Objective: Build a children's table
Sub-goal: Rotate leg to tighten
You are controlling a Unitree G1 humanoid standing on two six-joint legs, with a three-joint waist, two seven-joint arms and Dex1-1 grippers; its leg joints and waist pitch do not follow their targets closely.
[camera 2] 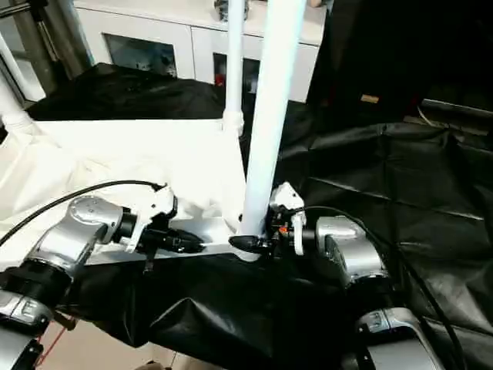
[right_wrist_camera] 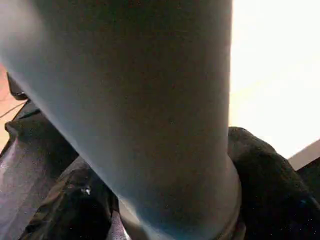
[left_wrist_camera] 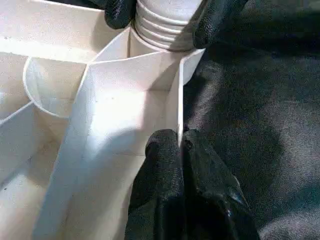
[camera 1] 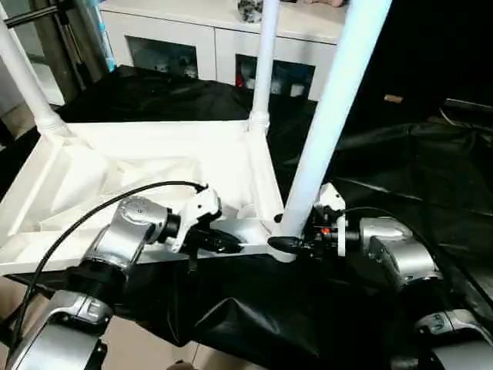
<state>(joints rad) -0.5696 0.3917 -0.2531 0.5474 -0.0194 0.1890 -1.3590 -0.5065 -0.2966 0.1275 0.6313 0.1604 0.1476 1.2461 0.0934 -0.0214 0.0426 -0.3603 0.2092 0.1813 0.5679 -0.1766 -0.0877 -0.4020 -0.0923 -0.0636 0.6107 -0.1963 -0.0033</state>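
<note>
The two silver forearms lie nearest, reaching forward over a black sheet [camera 1: 385, 154] that covers the work surface; the left gripper [camera 1: 223, 240] sits at the near edge of the table top [camera 1: 115, 177], and in the left wrist view its two black fingers [left_wrist_camera: 165, 190] are pressed together on the thin raised rim [left_wrist_camera: 178, 100] of that edge, one on each side of the wall; the right gripper [camera 1: 296, 245] is at the near right corner of the same top, its fingers clamped around the base of a leg [camera 1: 331, 116], which the right wrist view shows as a thick pale tube with black pads on either side of its lower end; the ridged end [left_wrist_camera: 167, 25] of this leg stands at the corner socket, just beyond the left gripper's hold, with the right gripper's fingertips on both sides of it; whether it is fully seated I cannot tell.

The table top lies upside down on the black sheet, ribbed underside up, toward the robot's left and centre; the held leg leans slightly away to the right as it rises; a second leg [camera 1: 264, 62] stands upright in the far right corner socket; a third leg [camera 1: 23, 77] rises, tilted, from the far left corner.

Behind the sheet stands a white cabinet [camera 1: 216, 38] with glass doors.
</note>
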